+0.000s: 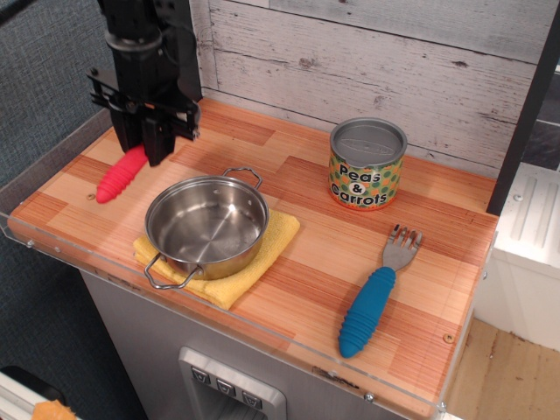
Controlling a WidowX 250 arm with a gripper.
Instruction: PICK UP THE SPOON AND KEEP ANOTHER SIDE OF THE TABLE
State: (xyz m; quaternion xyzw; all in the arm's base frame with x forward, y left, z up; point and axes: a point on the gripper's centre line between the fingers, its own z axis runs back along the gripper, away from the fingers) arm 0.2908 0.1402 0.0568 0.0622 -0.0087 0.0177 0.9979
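The spoon (120,174) shows only its ribbed pink-red handle, slanting down-left over the far left of the wood-plank table (306,271). Its silver bowl is hidden behind the gripper. My black gripper (145,144) hangs from the arm at the upper left and is shut on the spoon's upper end. The handle's tip is at or just above the table surface; I cannot tell if it touches.
A steel pot (206,226) sits on a yellow cloth (262,254) just right of the spoon. A "Peas & Carrots" can (367,163) stands at the back. A blue-handled fork (374,297) lies front right. A clear acrylic rim (52,245) edges the table.
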